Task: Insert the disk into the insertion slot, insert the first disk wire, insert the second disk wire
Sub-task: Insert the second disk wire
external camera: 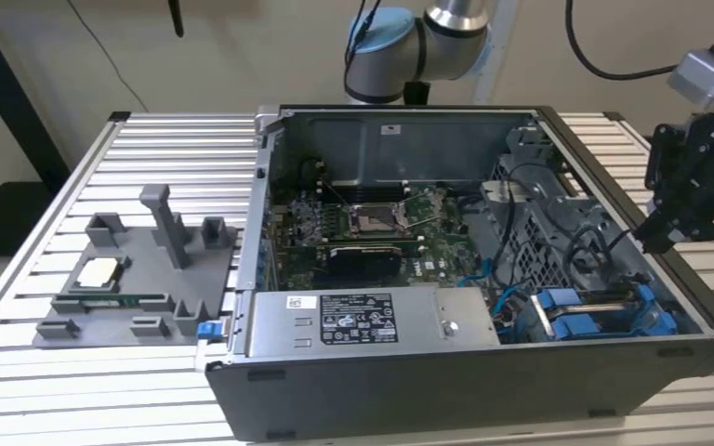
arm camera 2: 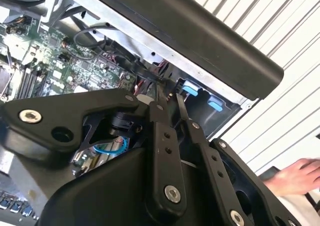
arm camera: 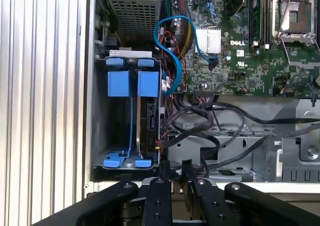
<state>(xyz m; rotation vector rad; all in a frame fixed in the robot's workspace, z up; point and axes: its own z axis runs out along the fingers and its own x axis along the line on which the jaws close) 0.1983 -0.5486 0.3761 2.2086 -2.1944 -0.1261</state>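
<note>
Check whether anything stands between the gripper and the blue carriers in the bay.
Nothing visible does. The gripper sits by the case rim; the blue carriers lie open to it, and the black cables run beside the bay, not across it.

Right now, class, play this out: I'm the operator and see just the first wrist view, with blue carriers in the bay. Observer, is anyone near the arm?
Observer: Yes. In the second wrist view a hand reaches in outside the case.
Operator: Where is the claw?
Observer: In the exterior view the claw hangs by the case's rim on that view's right.
Operator: Anything beside the case?
Observer: A grey tray lies on the exterior view's left.
</note>
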